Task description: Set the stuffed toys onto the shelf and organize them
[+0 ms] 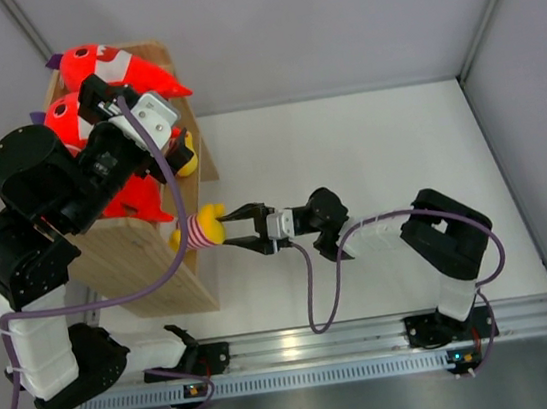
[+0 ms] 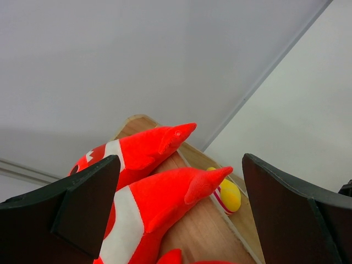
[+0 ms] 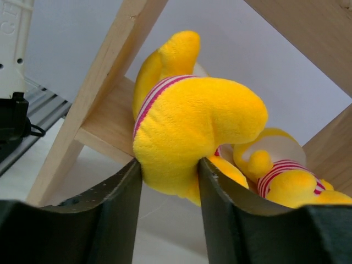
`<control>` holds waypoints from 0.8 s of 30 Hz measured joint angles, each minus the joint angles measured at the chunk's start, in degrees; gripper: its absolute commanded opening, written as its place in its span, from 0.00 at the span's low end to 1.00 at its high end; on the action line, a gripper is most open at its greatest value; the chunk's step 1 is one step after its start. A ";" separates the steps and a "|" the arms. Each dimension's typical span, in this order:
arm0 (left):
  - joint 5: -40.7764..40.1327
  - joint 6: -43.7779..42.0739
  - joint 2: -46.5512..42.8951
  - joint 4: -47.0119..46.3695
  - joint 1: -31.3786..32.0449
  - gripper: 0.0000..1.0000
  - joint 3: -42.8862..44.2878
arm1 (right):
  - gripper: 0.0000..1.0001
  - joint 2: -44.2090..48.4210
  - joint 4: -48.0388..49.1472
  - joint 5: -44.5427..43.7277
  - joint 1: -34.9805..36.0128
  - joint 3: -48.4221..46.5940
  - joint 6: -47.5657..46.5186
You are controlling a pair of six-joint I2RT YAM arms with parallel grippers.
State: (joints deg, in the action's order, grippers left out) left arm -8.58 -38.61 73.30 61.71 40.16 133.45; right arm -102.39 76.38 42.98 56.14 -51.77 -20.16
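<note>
**Right gripper (image 1: 231, 228) is at a yellow toy by the shelf's side**

Its fingers are partly open at the yellow plush toy (image 3: 192, 121), and the plush bulges above them. The toy sits against a wooden board on the side of the shelf (image 1: 141, 267) that faces the right arm, probably so the wood takes its weight. Red sharks (image 1: 109, 65) crowd the tray top, which likely explains this spot. The left gripper (image 2: 181, 190) hangs over them, jaws wide and empty. The right wrist view shows a second striped yellow shape (image 3: 286, 181) just behind. Whether that is another toy, I cannot tell. The left wrist and top views show a small yellow toy (image 2: 228, 195) by the tray rim.
</note>
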 measured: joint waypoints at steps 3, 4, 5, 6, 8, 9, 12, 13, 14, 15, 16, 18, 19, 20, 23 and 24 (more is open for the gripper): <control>0.00 -0.02 0.00 0.00 0.00 0.98 0.00 | 0.54 0.00 -0.13 -0.15 0.00 0.00 -1.90; 0.00 -0.02 0.00 0.00 0.00 0.98 0.00 | 0.56 0.00 -0.13 -0.22 0.00 0.00 -2.34; 0.00 -0.02 0.00 0.00 0.00 0.98 0.00 | 0.57 0.00 -0.15 -0.22 0.00 0.00 -2.84; 0.00 -0.02 -0.02 0.00 0.00 0.98 0.00 | 0.60 0.00 -0.17 -0.22 0.00 0.00 -3.23; 0.00 -0.02 -0.02 0.00 0.00 0.99 0.00 | 0.66 0.00 -0.17 -0.20 0.00 0.00 -3.67; 0.00 -0.02 -0.02 0.00 0.00 0.98 0.00 | 0.67 0.00 -0.20 -0.15 0.00 0.00 -3.76; 0.00 -0.04 -0.02 0.00 0.00 0.99 0.00 | 0.67 0.00 -0.33 0.44 0.00 -0.07 -3.82; 0.00 -0.04 -0.02 0.00 0.00 0.98 0.00 | 0.67 0.00 -0.44 0.66 0.00 -0.15 -3.76; 0.00 -0.04 -0.02 0.00 0.00 0.98 0.00 | 0.66 0.00 -0.57 0.94 0.00 -0.37 -3.69; 0.00 -0.04 -0.04 0.00 0.00 0.98 0.00 | 0.64 0.00 -0.66 1.16 0.00 -0.74 -3.67; 0.00 -0.04 -0.04 0.00 0.00 0.98 0.00 | 0.61 0.00 -0.70 1.33 0.02 -1.22 -3.65; 0.00 -0.04 -0.04 0.00 0.00 0.98 0.00 | 0.42 0.00 -0.68 1.62 0.04 -2.10 -3.65; 0.00 -0.04 -0.04 0.00 0.00 0.98 0.00 | 0.37 0.00 -0.70 1.75 0.04 -2.45 -3.43; 0.00 -0.04 -0.07 0.00 0.00 0.98 0.00 | 0.25 0.00 -0.74 1.92 0.07 -2.80 -3.30; 0.00 -0.07 -0.09 0.02 0.00 0.98 0.00 | 0.00 0.00 -1.25 3.08 0.07 -3.52 -4.09; 0.00 -0.04 -0.09 0.02 0.00 0.99 0.00 | 0.00 0.00 -1.95 3.28 0.11 -3.74 -4.50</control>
State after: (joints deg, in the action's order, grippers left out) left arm -8.58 -38.65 73.21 61.73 40.16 133.45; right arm -102.39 74.43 46.26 56.25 -55.51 -24.67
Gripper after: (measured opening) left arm 0.984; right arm 0.052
